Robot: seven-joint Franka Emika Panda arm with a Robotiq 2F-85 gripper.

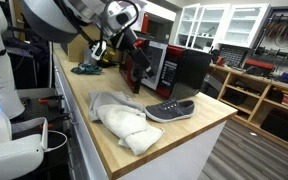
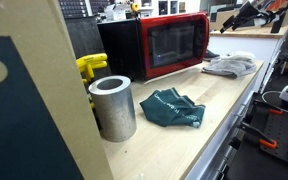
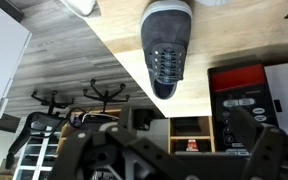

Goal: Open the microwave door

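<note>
1. The wooden counter [image 2: 224, 115] carries everything. In the wrist view the camera looks down over the counter's edge, so the arm probably has some way to travel to the target.
2. The microwave [image 2: 154, 48] sits at the back of the counter, its red front facing out across the wood.
3. The microwave door [image 2: 176, 45] looks flush and shut in an exterior view. I cannot make out a handle. Hooking the door's free edge, probably beside the button strip [image 3: 246, 100], and pulling in an arc about the hinge should keep the box from sliding.
4. A grey shoe [image 3: 167, 45] and a pale cloth [image 1: 124, 120] lie near the path, so pass above them.
5. The gripper [image 3: 169, 150] has its fingers spread wide and holds nothing.
</note>
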